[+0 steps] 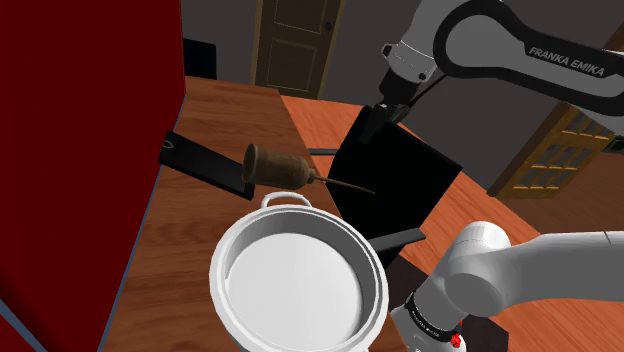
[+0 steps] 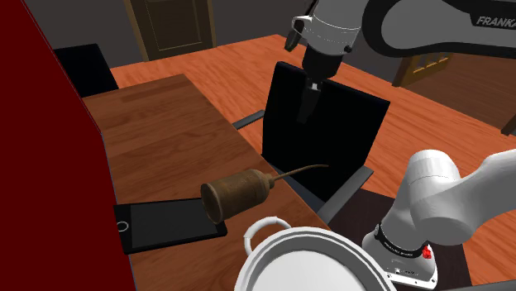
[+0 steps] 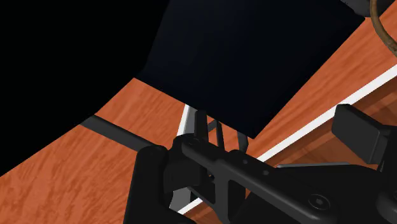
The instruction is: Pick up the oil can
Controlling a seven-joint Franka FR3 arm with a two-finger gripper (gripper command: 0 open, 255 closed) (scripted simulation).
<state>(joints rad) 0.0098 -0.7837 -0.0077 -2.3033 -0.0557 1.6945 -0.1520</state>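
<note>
The black fingers [image 2: 303, 114] merge with the black chair back [image 2: 347, 132] behind them, but the wrist view shows that they are spread, while the brown oil can [image 2: 236, 195] lies on its side on the surface [image 2: 165, 132], well apart from them.

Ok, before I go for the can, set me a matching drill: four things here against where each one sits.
1. brown oil can with thin spout
2. flat black slab
3. round white pot
4. black gripper

A. in the air by the black chair
B. on its side on the wooden table
C. flat, at the can's base
D. upright, at the shoulder view's bottom

Pairs: 1-B, 2-C, 3-D, 4-A
</note>
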